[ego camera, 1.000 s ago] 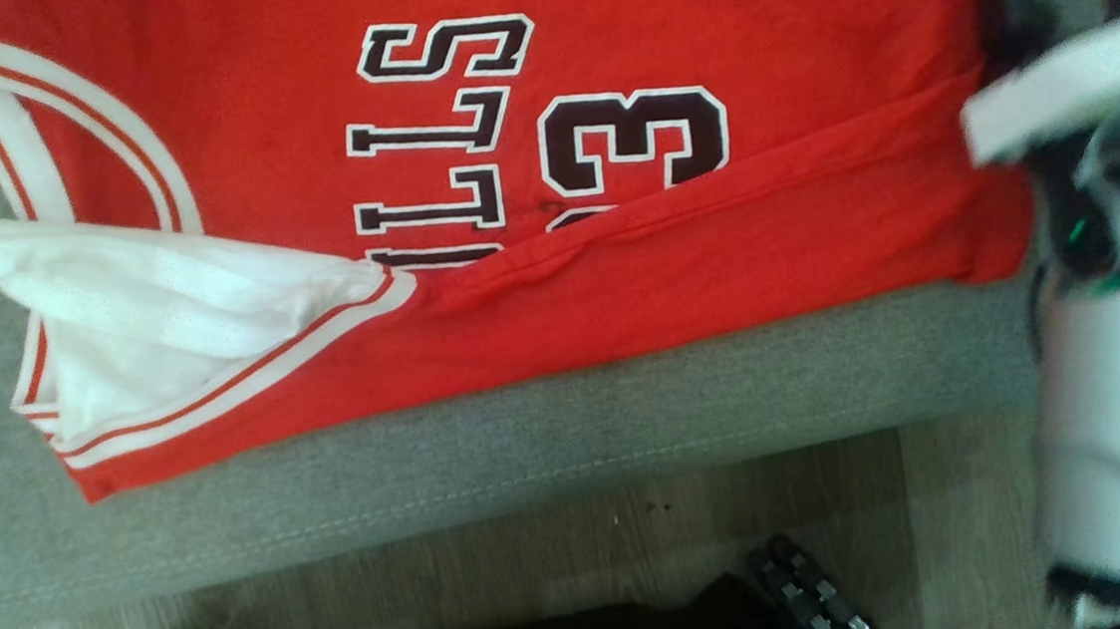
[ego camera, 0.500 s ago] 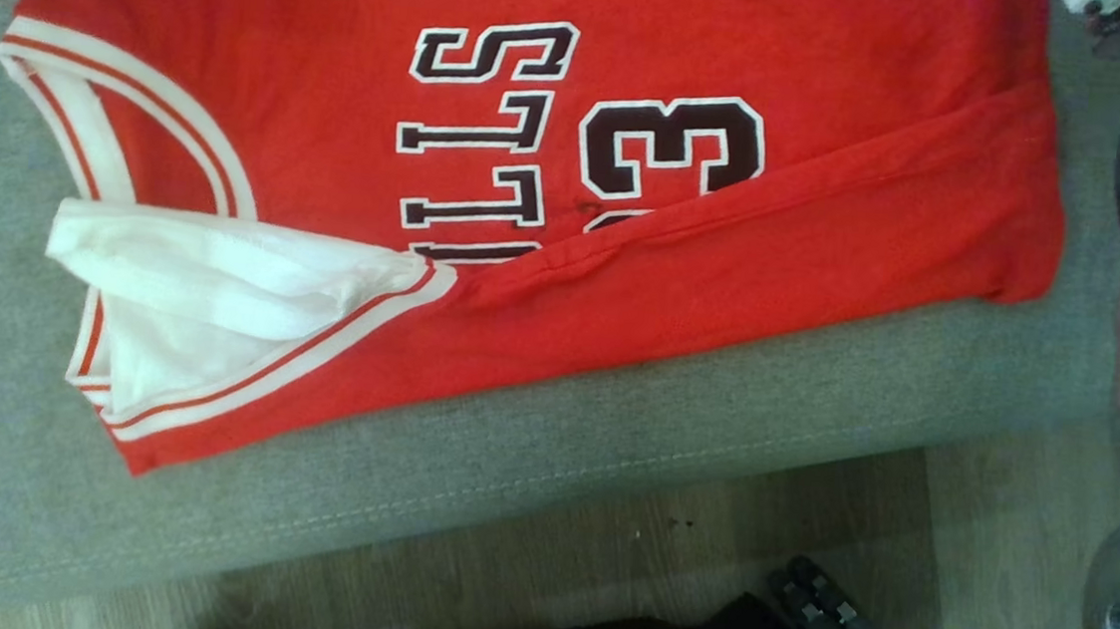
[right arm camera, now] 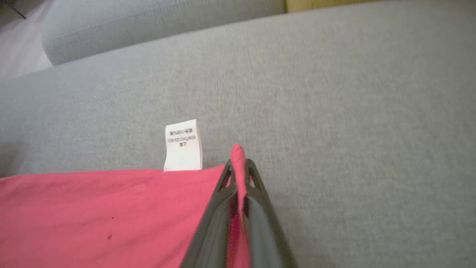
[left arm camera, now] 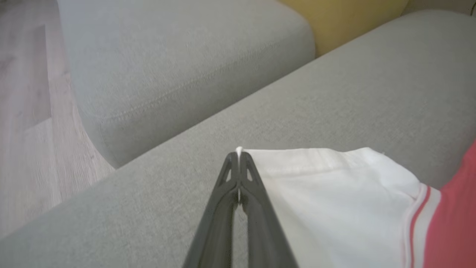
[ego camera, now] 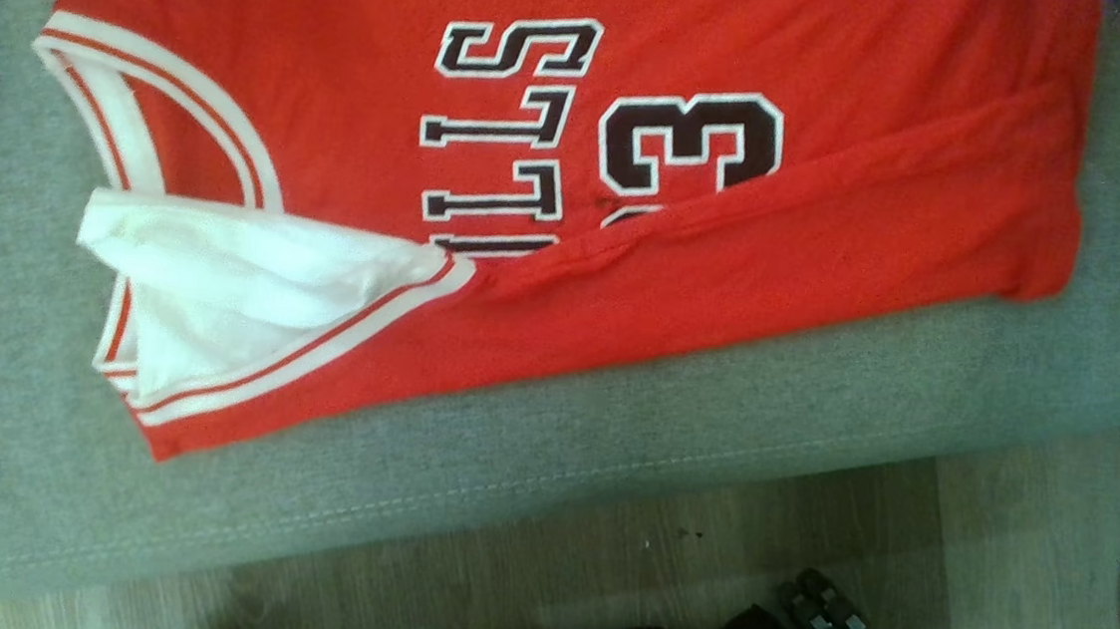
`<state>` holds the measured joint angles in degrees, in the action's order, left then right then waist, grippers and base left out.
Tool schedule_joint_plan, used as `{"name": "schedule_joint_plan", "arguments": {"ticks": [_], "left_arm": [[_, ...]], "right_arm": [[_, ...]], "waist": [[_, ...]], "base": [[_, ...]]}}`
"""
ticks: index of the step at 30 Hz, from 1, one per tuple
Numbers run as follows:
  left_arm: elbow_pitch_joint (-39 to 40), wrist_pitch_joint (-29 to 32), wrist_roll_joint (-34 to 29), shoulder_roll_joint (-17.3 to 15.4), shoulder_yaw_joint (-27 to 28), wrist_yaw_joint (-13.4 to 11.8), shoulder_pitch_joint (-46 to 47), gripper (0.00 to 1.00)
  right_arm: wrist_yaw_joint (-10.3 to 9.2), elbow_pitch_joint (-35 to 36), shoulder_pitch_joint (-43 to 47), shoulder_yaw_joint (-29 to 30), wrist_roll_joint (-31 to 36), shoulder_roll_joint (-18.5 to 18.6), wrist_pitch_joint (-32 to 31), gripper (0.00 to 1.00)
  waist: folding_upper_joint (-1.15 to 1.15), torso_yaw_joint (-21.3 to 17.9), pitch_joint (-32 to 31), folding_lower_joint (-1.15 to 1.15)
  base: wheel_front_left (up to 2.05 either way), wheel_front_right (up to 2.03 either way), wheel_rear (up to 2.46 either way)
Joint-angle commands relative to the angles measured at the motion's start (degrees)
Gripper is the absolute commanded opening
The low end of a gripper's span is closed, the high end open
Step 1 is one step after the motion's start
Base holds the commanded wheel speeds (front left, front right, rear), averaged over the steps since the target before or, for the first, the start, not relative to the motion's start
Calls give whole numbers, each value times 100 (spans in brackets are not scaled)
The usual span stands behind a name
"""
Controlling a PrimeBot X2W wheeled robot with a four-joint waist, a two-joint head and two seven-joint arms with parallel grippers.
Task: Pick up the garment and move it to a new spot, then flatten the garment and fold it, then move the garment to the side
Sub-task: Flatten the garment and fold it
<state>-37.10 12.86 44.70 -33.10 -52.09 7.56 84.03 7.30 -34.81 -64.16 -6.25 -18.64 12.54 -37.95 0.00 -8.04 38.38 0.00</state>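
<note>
- Grey fabric sofa seat (ego camera: 611, 429) bears red sleeveless jersey (ego camera: 827, 226) w/ white trim & dark lettering; lies mostly flat, near long side already lapped over the print.
- L gripper (left arm camera: 238, 155): fingers pressed together, nipping white cloth corner (left arm camera: 297, 178) of jersey right at tips; cloth spreads off to its right, red-striped trim beyond.
- R gripper (right arm camera: 238, 165): likewise clamped; red hem corner (right arm camera: 237, 152) pokes out past tips, rest of red cloth to its left.
- Small white care label (right arm camera: 183, 145) sticks out just left of R tips, slightly ahead.
- Why, prob.: one corner per arm lets both lift that edge together & keep it taut for next fold.
- Ahead of L tips: bare seat, then rounded grey armrest (left arm camera: 178, 56), yellow cushion (left arm camera: 353, 22) farthest; pale wood floor (left arm camera: 26, 111) far left.
</note>
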Motion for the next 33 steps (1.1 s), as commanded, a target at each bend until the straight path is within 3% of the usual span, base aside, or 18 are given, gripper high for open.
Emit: {"name": "schedule_joint_plan", "arguments": {"ticks": [1, 8, 14, 25, 33], "left_arm": [[128, -173, -39, -235, 186, -8, 389, 0], [-1, -1169, -133, -145, 250, -8, 635, 0], [191, -1452, 435, -96, 183, -8, 365, 0], [2207, -1481, 2068, -1248, 225, -29, -1365, 0], [3900, -1301, 2896, -1906, 194, -410, -2615, 0]], "right_arm": [[19, 278, -188, -15, -51, 34, 156, 0], [19, 263, -330, 103, -56, 147, 998, 0], [19, 263, -148, -3, -370, 312, 1217, 0], [19, 1134, 1054, -323, -828, 1188, 1084, 0], [19, 1861, 1991, -178, -759, 1605, 708, 0]], "waist": [[0, 30, -9, 0], [0, 159, -49, 0], [0, 347, -260, 0], [0, 730, -608, 0], [0, 962, -668, 0]], "base": [[0, 0, 0], [0, 0, 0], [0, 0, 0], [0, 0, 0], [0, 0, 0]]}}
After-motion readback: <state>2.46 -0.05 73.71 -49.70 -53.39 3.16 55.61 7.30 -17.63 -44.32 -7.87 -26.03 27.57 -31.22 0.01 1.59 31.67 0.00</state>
